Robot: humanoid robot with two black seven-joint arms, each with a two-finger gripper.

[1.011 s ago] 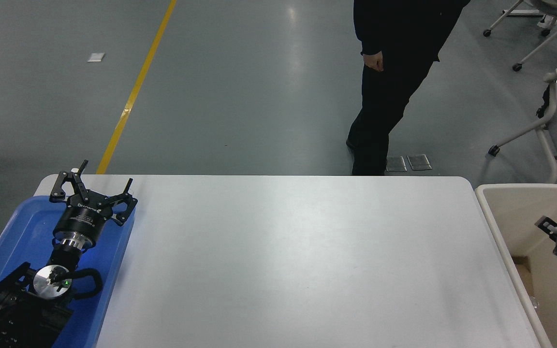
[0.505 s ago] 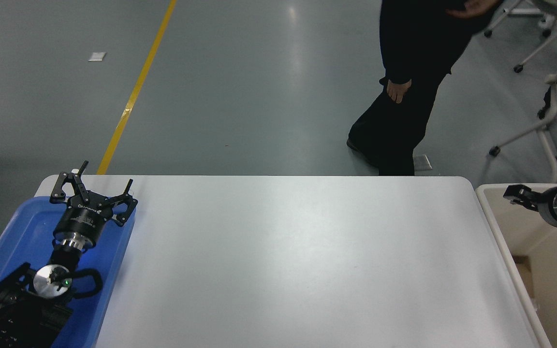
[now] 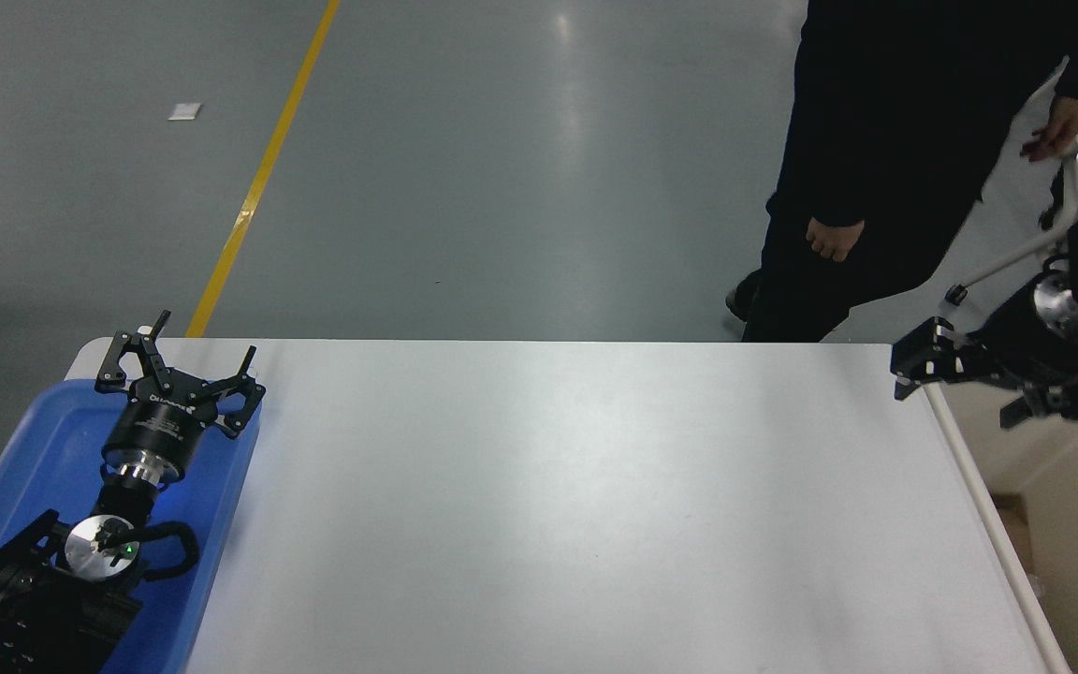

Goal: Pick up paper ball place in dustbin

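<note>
White table point(image 3: 576, 505), no legible writing; right hand point(image 3: 960, 384) spread open and empty above the dustbin point(image 3: 988, 505) rim.

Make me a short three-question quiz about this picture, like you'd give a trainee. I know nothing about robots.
1. True or false: the left gripper hangs above the blue tray.
2. Over which thing is the right gripper: the middle of the table, or the near rim of the dustbin?
3. Can a paper ball be seen anywhere on the table or between the right gripper's fingers?

Key
1. True; that arm is parked at the lower left with its fingers spread.
2. The dustbin's rim, at the table's right edge.
3. No; none shows, and the spread fingers are empty.
</note>
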